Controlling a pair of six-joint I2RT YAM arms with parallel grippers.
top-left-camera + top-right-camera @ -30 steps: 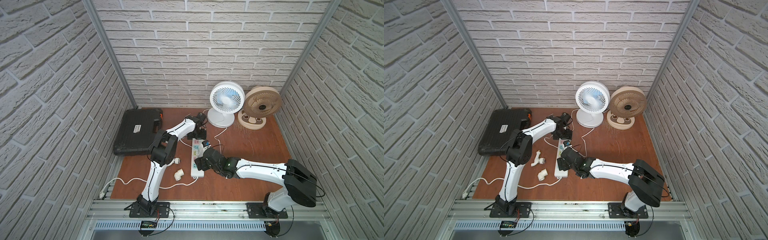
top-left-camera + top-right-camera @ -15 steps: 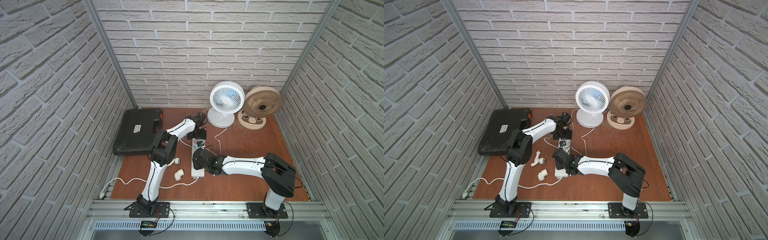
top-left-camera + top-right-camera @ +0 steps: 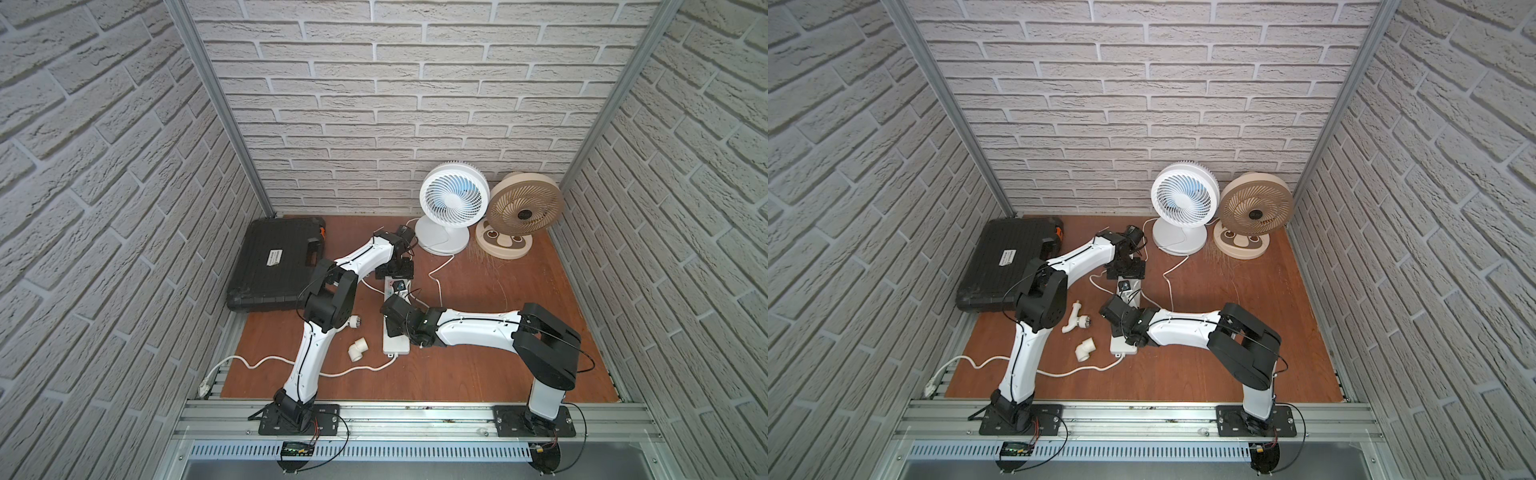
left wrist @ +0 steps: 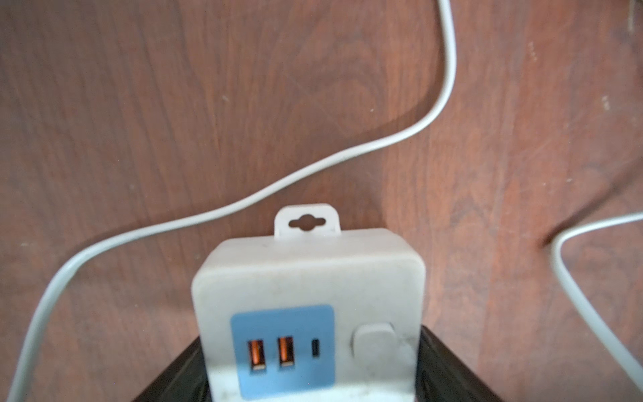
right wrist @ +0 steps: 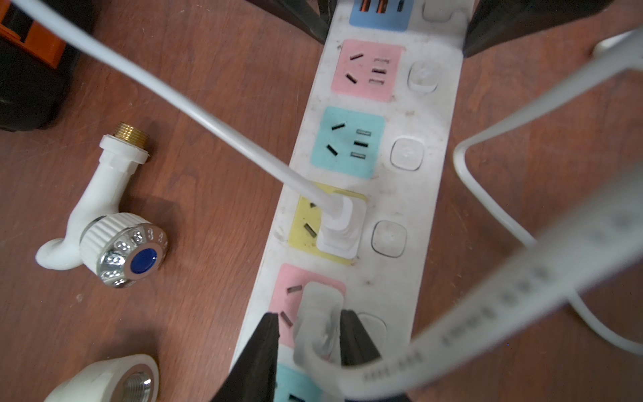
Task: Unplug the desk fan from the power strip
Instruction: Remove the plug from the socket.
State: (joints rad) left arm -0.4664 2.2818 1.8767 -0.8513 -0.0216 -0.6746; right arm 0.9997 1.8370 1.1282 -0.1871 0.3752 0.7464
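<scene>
The white power strip (image 3: 395, 347) (image 3: 1123, 347) lies lengthwise mid-table, and its pastel sockets show in the right wrist view (image 5: 417, 209). My left gripper (image 3: 395, 270) (image 4: 310, 337) is shut on its far end, with a black finger on each side by the blue USB panel. My right gripper (image 3: 394, 328) (image 5: 310, 313) reaches down onto the strip. Its fingers are closed about a white plug (image 5: 318, 313) in a pink socket. A flat white cable (image 5: 522, 278) runs from that plug. A second plug (image 5: 342, 222) sits in the yellow socket. Two desk fans stand at the back, one white (image 3: 452, 203) and one beige (image 3: 524, 205). I cannot tell which plug belongs to which fan.
A black tool case (image 3: 276, 262) lies at the back left. A white plastic tap (image 5: 104, 222) and an elbow fitting (image 3: 358, 348) lie just left of the strip. The strip's own cord (image 3: 266, 361) trails toward the front left corner. Brick walls close three sides.
My right arm has folded and carried its gripper over the strip. Its jaws have narrowed from wide open to closed around the plug. The left arm has not moved.
</scene>
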